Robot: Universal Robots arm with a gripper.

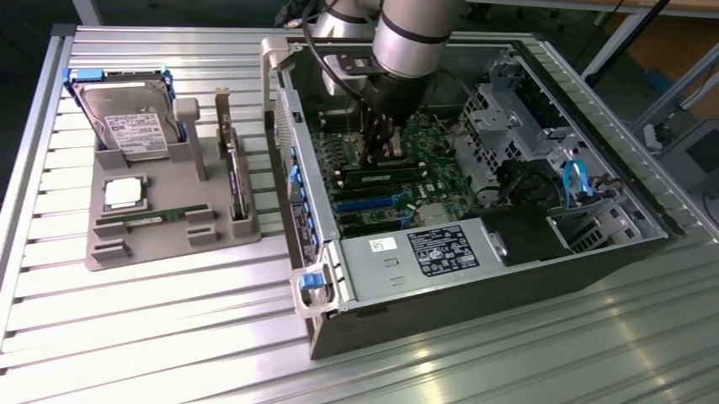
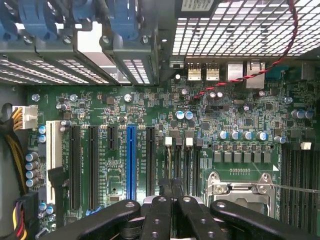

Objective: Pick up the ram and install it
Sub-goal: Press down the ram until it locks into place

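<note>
Fingers (image 2: pixel 171 187) pressed together above the motherboard (image 2: pixel 150 115); open case (image 1: pixel 584 252) on slatted aluminium table (image 1: pixel 168 320).

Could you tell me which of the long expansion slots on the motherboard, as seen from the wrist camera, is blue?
It is the single blue slot, standing among the black slots, with black ones on both sides of it.

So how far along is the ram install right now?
Picking up looks done. The ram stands in its slot, inside the computer case. The gripper is shut with nothing in it, above the motherboard inside the case. Only pressing the ram home is left.
</note>
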